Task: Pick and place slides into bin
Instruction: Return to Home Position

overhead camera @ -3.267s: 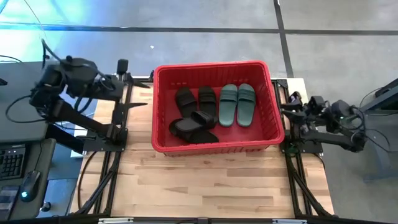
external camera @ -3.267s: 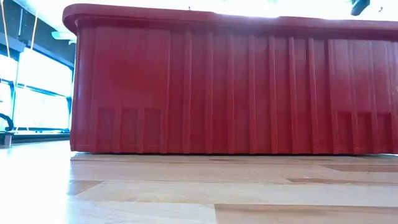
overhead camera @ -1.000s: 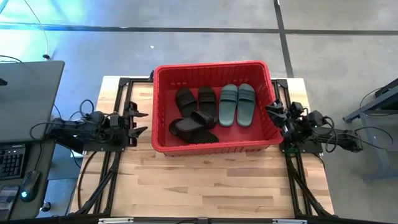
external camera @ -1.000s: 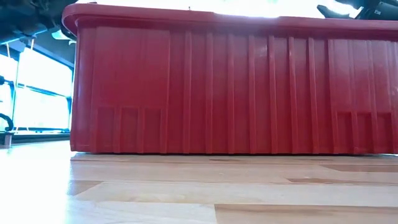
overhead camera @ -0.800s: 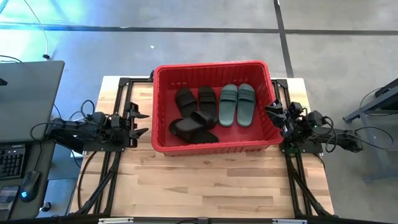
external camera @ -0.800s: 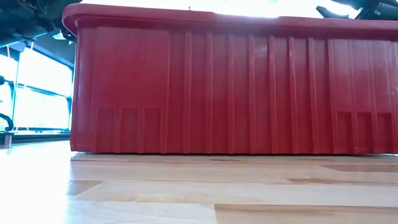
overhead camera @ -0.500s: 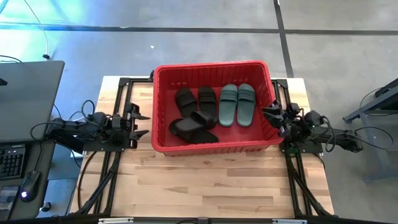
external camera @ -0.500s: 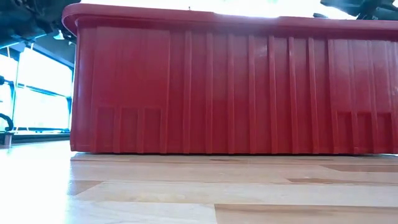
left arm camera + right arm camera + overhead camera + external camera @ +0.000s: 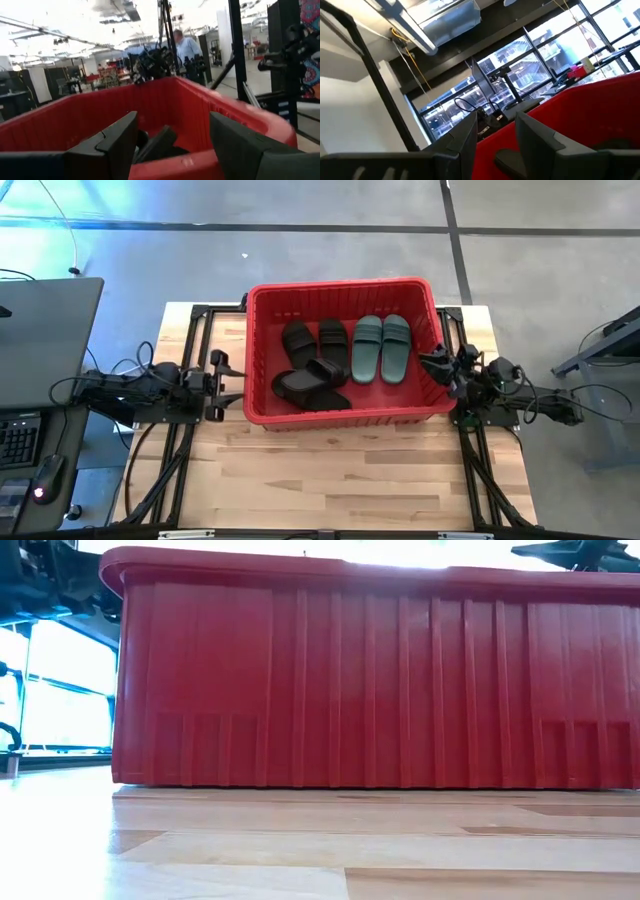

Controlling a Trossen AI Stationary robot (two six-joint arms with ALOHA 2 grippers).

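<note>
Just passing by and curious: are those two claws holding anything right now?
Left gripper: open, empty, beside the large rectangular red plastic bin.
Right gripper: open, empty, at the bin's opposite side.

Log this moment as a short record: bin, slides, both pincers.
bin: red bin on the wooden table
green slides: two, side by side in the bin's right half
black slides: a pair left of the green ones, more heaped beside that pair
left pincer: open, empty, outside the bin's left wall
right pincer: open, empty, at the bin's right rim
</note>
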